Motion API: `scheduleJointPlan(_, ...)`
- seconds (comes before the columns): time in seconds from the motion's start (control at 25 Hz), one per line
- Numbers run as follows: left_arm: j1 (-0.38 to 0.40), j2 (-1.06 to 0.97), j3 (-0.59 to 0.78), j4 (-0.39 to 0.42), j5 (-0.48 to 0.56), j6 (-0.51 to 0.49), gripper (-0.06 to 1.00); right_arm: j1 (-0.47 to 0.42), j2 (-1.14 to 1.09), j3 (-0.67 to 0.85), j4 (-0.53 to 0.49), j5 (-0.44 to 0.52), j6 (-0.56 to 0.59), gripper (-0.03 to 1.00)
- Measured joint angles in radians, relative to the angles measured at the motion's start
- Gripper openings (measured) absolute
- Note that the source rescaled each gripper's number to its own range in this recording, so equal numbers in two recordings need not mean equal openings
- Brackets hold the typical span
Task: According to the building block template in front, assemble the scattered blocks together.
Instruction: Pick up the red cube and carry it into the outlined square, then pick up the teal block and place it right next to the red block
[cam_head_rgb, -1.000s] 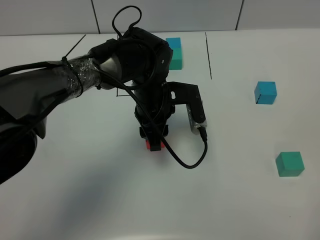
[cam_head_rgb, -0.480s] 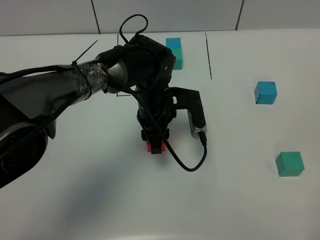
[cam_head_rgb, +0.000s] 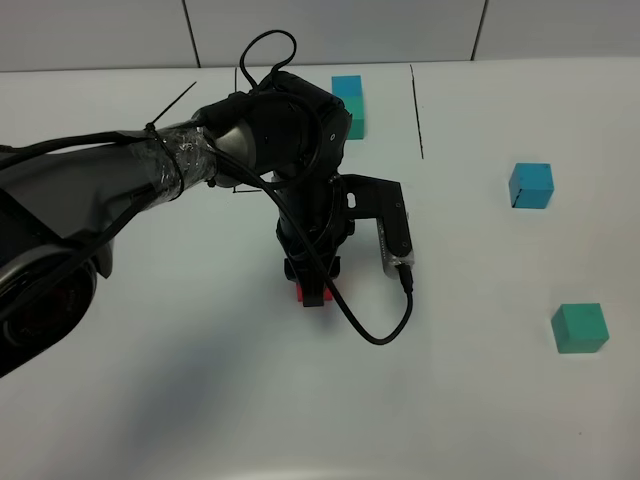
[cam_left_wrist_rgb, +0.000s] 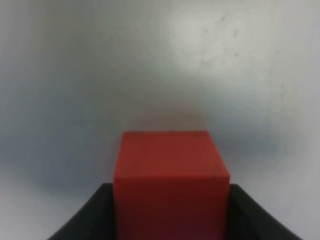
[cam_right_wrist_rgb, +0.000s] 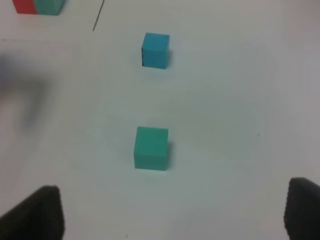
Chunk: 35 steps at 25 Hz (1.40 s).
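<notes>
Red block (cam_left_wrist_rgb: 170, 180): sits between the two dark fingers (cam_left_wrist_rgb: 87, 222) of the left gripper (cam_head_rgb: 312, 290), one finger against each side face. Gripper narrowed onto the block, holding it. Top face and near face of the block plain, matte, square to the wrist camera. Cannot tell whether its underside touches the table (cam_head_rgb: 470, 410) or is just off it.

Overhead view: the held block is just left of the frame's centre, only a sliver of red showing beneath the gripper. Left arm (cam_head_rgb: 120, 190) reaches in from the left edge and points straight down. A black cable (cam_head_rgb: 375, 325) loops out to the lower right of the gripper.

Blue block (cam_head_rgb: 531, 185): right side of the frame, upper half, alone, flat on the table. Green block (cam_head_rgb: 580, 328): lower right, below the blue one, well apart from it. Both far from the red block.

Template (cam_head_rgb: 349, 105): top centre of the frame, blue cube and a green one visible, the rest hidden by the arm. A thin black line (cam_head_rgb: 417, 110) runs down the table just right of it.

Right gripper (cam_right_wrist_rgb: 170, 212): seen only in its own wrist view, fingertips (cam_right_wrist_rgb: 37, 215) spread wide, nothing between them. It hangs above bare table near the green block, with the blue block beyond.
</notes>
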Motion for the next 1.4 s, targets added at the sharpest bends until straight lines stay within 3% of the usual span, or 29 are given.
scheduleJointPlan(0.44, 0.0, 0.001, -0.002, 0.0, 0.003, 0.002, 0.01, 0.0, 0.0, 0.0, 0.0, 0.0, 0.0, 0.8)
scheduleJointPlan(0.56, 0.0, 0.005, -0.002, 0.0, 0.007, 0.003, 0.19, 0.0, 0.0, 0.0, 0.0, 0.0, 0.0, 0.8)
scheduleJointPlan(0.76, 0.0, -0.012, -0.002, 0.0, 0.015, 0.003, 0.71, 0.0, 0.0, 0.0, 0.0, 0.0, 0.0, 0.8)
scheduleJointPlan(0.88, 0.0, -0.063, -0.002, -0.011, 0.015, -0.001, 0.91, 0.0, 0.0, 0.0, 0.0, 0.0, 0.0, 0.8)
scheduleJointPlan(1.04, -0.001, -0.136, -0.002, -0.018, 0.018, -0.055, 0.99, 0.0, 0.0, 0.0, 0.0, 0.0, 0.0, 0.8)
scheduleJointPlan(1.2, 0.015, -0.18, -0.002, 0.029, 0.027, -0.23, 1.0, 0.0, 0.0, 0.0, 0.0, 0.0, 0.0, 0.8)
scheduleJointPlan(1.4, 0.129, -0.231, -0.002, 0.118, 0.111, -0.432, 1.0, 0.0, 0.0, 0.0, 0.0, 0.0, 0.0, 0.8)
